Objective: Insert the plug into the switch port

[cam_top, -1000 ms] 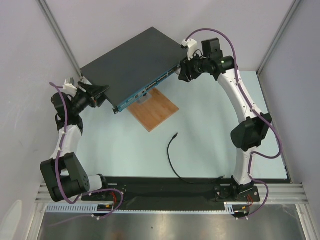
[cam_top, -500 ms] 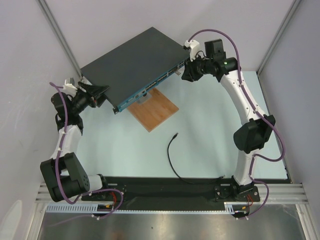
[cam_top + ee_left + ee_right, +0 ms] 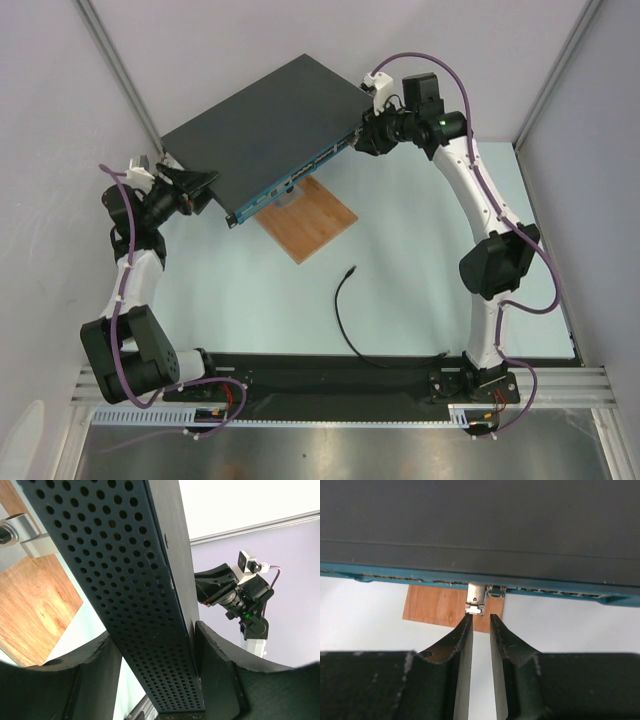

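Observation:
The switch (image 3: 270,120) is a wide flat dark-grey box lying at an angle at the back of the table. Its teal front strip (image 3: 300,180) with the row of ports faces the table. My left gripper (image 3: 203,186) is shut on the box's left end; the perforated side wall (image 3: 135,580) fills the space between its fingers (image 3: 210,650). My right gripper (image 3: 480,616) sits just off the teal strip (image 3: 395,575) near its right end, jaws a narrow gap apart, nothing between them. The plug (image 3: 351,270) sticks out of the teal strip; a thin black cable lies free on the table.
The plug, a short grey metal piece (image 3: 476,600), sticks out of the strip just beyond my right gripper's left fingertip. A brown wooden board (image 3: 310,218) lies under the switch's front edge. White walls and metal posts close in the back.
My right gripper's jaws have narrowed. That gripper drew back to the right, then came back to the switch's front. The left arm, switch and plug have not moved.

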Available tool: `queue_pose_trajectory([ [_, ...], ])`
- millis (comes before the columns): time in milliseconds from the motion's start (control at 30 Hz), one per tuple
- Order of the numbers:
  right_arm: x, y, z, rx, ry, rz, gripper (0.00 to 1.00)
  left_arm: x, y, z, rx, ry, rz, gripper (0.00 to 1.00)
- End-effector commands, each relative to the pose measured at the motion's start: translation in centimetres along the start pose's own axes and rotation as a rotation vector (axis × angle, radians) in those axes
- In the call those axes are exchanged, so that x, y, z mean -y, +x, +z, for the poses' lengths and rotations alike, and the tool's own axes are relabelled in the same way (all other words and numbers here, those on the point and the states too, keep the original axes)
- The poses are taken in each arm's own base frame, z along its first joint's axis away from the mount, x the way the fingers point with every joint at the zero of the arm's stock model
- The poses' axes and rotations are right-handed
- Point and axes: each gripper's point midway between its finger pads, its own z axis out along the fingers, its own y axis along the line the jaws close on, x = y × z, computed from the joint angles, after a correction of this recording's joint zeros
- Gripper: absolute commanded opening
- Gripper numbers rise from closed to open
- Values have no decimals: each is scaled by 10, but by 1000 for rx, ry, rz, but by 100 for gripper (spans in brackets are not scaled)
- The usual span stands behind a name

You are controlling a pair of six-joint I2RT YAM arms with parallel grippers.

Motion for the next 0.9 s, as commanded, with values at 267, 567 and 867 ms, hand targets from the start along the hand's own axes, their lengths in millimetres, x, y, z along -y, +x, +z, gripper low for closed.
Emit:
queue_pose_trajectory([
  [267, -6, -35, 6, 139, -20, -15, 24, 23, -1, 2, 0, 58, 221, 0],
  [567, 1, -46, 17, 226, -8, 13, 22, 21, -1, 2, -8, 54, 228, 0],
  [867, -2, -64, 17, 289, -14, 8, 16, 19, -1, 3, -16, 44, 236, 0],
])
